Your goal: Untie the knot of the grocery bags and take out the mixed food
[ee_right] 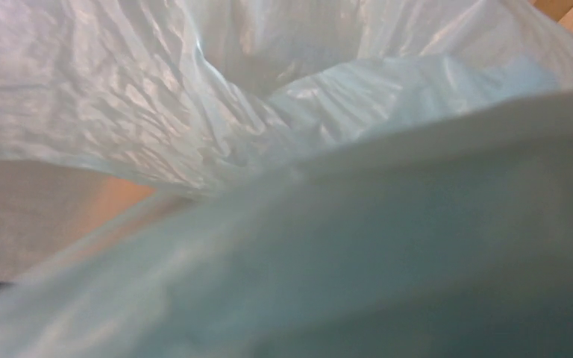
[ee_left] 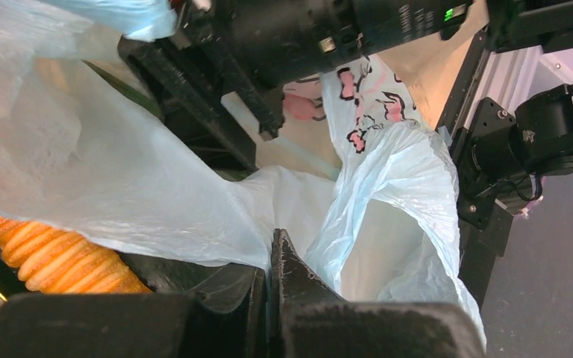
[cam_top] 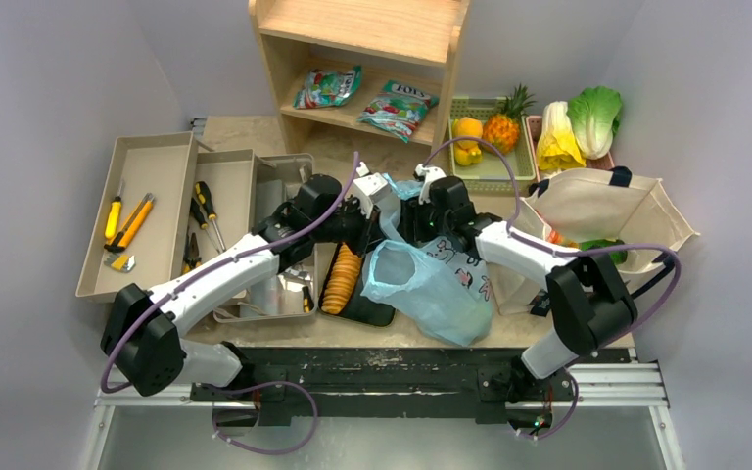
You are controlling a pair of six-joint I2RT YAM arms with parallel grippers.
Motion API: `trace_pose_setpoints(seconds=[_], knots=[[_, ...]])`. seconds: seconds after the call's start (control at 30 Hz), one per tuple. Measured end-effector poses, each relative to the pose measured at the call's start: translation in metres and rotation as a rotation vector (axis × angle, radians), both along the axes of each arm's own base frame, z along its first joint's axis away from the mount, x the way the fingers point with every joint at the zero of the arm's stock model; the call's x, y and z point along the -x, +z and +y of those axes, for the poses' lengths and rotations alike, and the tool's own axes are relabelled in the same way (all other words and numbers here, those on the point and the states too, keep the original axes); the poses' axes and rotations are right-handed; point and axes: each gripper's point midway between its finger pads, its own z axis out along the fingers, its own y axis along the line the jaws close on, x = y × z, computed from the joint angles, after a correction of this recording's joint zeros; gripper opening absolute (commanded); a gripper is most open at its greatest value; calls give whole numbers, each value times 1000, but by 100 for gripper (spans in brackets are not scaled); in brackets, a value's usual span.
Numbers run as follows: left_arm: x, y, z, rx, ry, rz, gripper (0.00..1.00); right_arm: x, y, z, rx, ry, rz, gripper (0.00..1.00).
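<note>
Though crumpled, pink-printed light-blue bag (cam_top: 431, 284)

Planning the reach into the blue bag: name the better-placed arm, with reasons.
Right, probably. The left tool is shut on the light-blue bag, pinching its film, and is best left there. The right tool sits at the bag's top, its camera close against the film.

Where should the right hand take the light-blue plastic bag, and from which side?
Probably the thin rim at the gaping mouth of the light-blue plastic bag, opposite the film that the left hand pinches shut. Come from above: the bag lies slumped, and its rim stands up, thin enough to pinch.
</note>
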Motion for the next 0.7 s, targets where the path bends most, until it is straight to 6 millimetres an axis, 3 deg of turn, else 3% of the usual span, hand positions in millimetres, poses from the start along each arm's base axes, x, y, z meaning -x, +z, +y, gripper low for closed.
trace_pose_setpoints(seconds=[0.17, 0.3, 0.4, 0.53, 0.6, 0.7], knots=[[-1, 4, 3, 3, 2, -14, 0, -10, -25, 0, 56, -35, 25, 48], [-1, 8, 5, 7, 4, -24, 0, -15, -45, -2, 96, -51, 51, 15], [-3, 9, 8, 8, 10, -32, 0, -15, -43, -2, 100, -46, 56, 11], [-4, 7, 10, 4, 17, -28, 0, -10, -21, 0, 89, -7, 42, 9], [-4, 6, 11, 2, 17, -25, 0, -5, 4, 1, 60, 22, 3, 1], [-4, 5, 11, -1, 15, -29, 0, 1, 53, 2, 6, 52, -96, 0]])
